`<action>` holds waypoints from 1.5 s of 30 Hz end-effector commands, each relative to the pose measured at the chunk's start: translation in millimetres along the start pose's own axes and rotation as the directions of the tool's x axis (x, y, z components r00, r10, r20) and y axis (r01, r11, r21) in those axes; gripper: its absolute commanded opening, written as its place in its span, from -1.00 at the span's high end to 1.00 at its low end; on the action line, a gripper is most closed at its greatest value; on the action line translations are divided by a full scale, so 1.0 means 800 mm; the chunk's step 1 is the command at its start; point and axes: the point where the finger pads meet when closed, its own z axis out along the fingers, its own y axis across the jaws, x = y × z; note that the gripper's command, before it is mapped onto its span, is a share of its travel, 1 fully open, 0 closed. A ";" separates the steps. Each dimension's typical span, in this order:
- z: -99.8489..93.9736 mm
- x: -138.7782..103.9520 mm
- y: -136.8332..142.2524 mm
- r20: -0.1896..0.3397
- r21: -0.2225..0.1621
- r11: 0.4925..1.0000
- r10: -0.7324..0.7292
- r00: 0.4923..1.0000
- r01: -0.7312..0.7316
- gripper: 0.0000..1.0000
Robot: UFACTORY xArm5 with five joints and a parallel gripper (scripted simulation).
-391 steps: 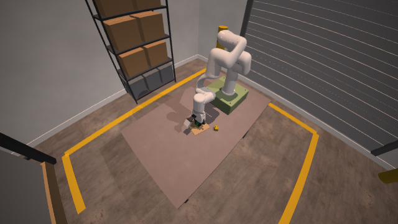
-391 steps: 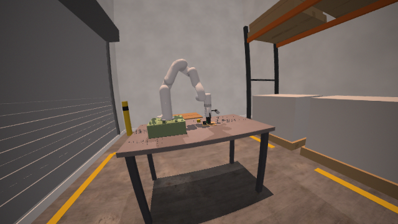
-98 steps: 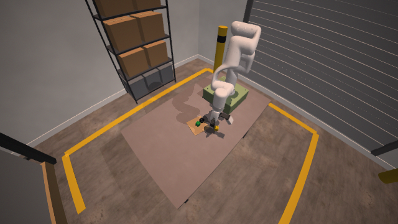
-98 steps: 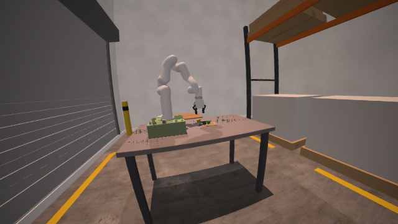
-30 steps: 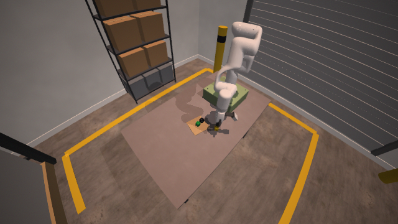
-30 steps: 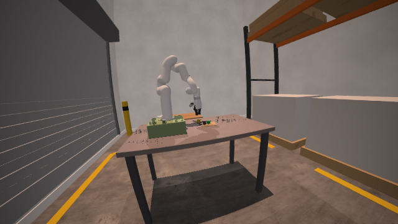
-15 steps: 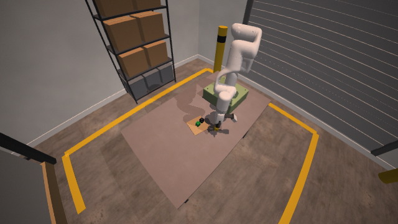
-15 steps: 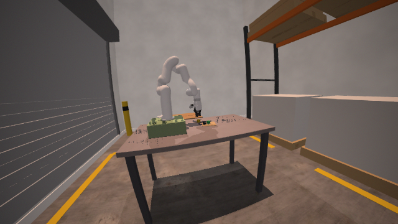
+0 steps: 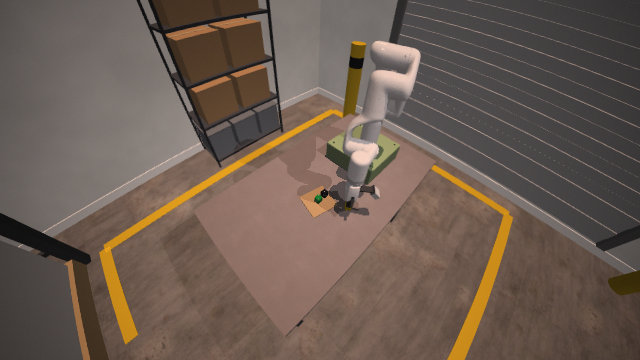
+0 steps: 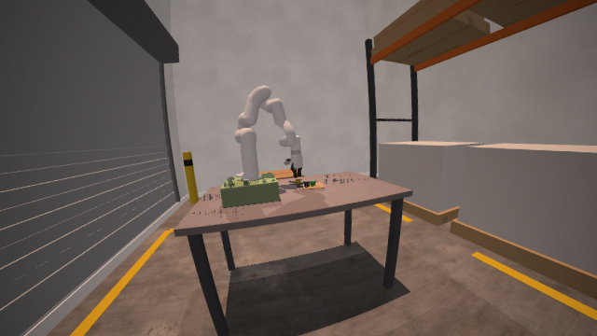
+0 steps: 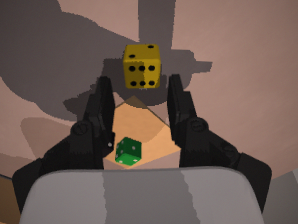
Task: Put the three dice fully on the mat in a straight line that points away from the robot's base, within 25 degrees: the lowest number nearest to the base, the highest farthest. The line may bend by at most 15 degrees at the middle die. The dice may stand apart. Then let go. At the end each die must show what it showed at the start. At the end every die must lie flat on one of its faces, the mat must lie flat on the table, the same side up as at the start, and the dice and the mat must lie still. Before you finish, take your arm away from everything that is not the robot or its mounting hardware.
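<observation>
Green die and black die sit on the mat; yellow die waits on the worktop beyond the half-open, empty end effector.

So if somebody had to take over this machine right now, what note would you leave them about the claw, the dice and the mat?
Claw: half open, holding nothing, hanging over the mat's edge with the yellow die just beyond its fingertips.
Yellow die: on the bare table, off the mat.
Green die: on the mat.
Black die: on the mat, on the base side of the green one.
Done: two dice on the mat.
Left: bring the yellow die onto the mat, line all three up lowest number nearest the base, same faces up, then let go. Numbers on the green and black dice are too small to read.
</observation>
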 end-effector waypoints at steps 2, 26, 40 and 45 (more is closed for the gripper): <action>0.006 0.000 0.001 0.001 -0.003 1.000 0.000 1.000 0.000 0.05; 0.012 0.000 0.001 0.001 -0.003 1.000 0.000 1.000 0.000 0.05; 0.012 0.000 0.001 0.001 -0.003 1.000 0.000 1.000 0.000 0.05; 0.012 0.000 0.001 0.001 -0.003 1.000 0.000 1.000 0.000 0.05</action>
